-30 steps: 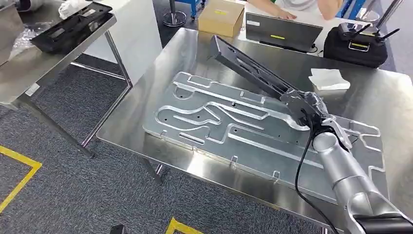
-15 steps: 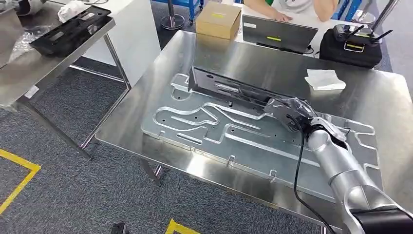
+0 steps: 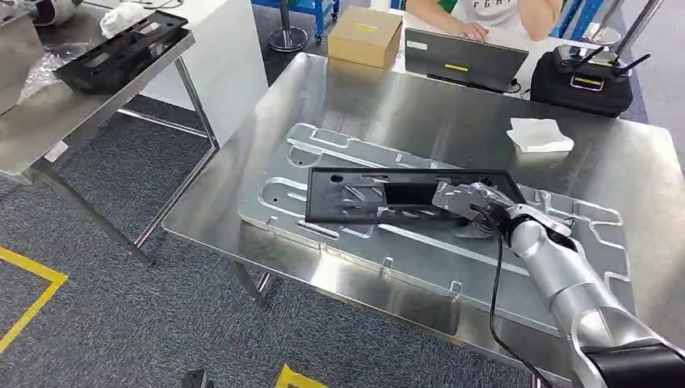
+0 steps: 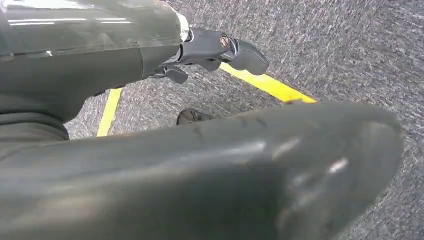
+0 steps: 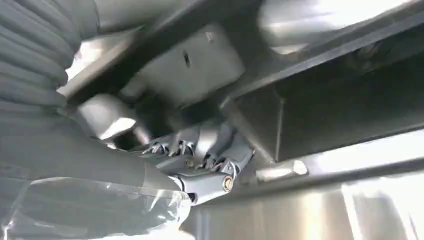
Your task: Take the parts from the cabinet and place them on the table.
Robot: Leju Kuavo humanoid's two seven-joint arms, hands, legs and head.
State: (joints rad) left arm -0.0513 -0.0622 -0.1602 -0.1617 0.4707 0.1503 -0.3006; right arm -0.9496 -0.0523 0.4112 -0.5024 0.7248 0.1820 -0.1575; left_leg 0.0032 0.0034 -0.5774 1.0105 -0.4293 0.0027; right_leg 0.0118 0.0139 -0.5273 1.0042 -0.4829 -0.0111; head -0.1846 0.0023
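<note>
Now the long black plastic frame part (image 3: 380, 196) lies flat on the grooved aluminium fixture plate (image 3: 323, 229), which rests on the stainless steel table (image 3: 452, 121). Its long axis runs across the table, from the robot's left side toward its right. The right hand (image 3: 468, 200) grips the right end of this part; in the right wrist view the dark fingers (image 5: 220, 150) curl under a black edge of the part, so I judge that the hand holds it and has not let go.

Most of the part's length stretches away from the fingers toward the left, so the hand holds it only at one end. The part seems to rest on the plate already, and the placing step looks nearly done. To release it, the fingers probably need to open and draw back toward the right, along the long axis, so that the part is not dragged or turned.

The left hand (image 4: 220, 50) hangs low over the grey carpet floor (image 4: 350, 45) with yellow tape lines (image 4: 270, 86), well apart from the table. Its fingers hold nothing, but I cannot tell if they are spread or curled.
</note>
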